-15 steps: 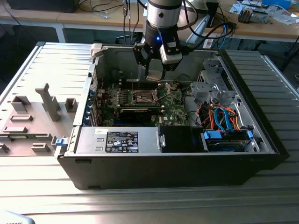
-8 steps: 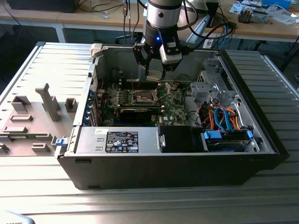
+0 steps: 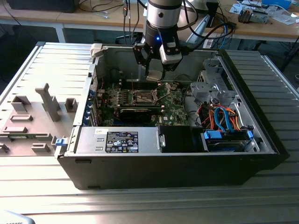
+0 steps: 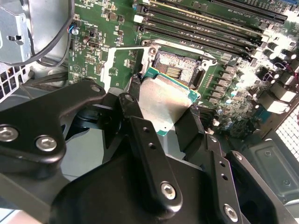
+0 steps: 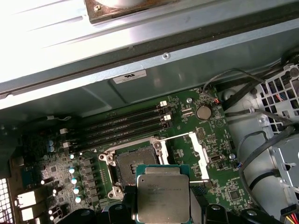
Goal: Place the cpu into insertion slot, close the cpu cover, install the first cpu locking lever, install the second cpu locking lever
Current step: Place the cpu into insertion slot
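My gripper (image 3: 154,70) hangs inside the open computer case, shut on the cpu (image 4: 164,105), a flat square chip with a pale silver top and green edge. The black fingers (image 4: 135,93) clamp two opposite sides of the chip. In the first wrist view the cpu (image 5: 162,196) hovers level, just short of the insertion slot (image 5: 133,163) and partly overlapping its near rim. The insertion slot (image 4: 175,67) is a dark square recess, and nothing sits in it. The cpu cover (image 5: 198,151), a thin silvery frame, stands swung open beside the socket. The socket (image 3: 142,97) lies below and slightly forward of the gripper.
Several long black memory slots (image 5: 124,123) run just beyond the socket. A long black card (image 3: 135,112), a power supply (image 3: 121,140), and a drive cage with orange and blue cables (image 3: 219,116) crowd the case. The case's back wall (image 5: 154,70) rises close behind the board.
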### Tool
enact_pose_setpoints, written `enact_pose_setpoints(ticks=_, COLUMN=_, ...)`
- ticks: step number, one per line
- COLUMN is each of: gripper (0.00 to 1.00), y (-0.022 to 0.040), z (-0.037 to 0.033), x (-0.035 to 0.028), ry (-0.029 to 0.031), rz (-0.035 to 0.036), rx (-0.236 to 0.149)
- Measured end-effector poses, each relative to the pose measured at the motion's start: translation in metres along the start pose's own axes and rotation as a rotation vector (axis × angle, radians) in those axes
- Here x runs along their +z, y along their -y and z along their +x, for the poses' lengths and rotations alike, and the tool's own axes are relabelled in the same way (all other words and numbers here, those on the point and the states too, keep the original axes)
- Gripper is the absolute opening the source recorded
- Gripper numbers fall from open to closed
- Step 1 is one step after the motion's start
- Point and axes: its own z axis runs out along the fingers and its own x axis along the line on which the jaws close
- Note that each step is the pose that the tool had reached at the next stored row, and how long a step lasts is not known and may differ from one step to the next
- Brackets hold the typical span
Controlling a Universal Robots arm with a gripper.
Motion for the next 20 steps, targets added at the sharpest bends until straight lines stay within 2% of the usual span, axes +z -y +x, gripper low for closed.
enact_pose_setpoints(ticks=20, gripper=0.54, y=0.0000, z=0.0000, x=0.0001, ry=0.0009, rz=-0.0002, rx=0.009)
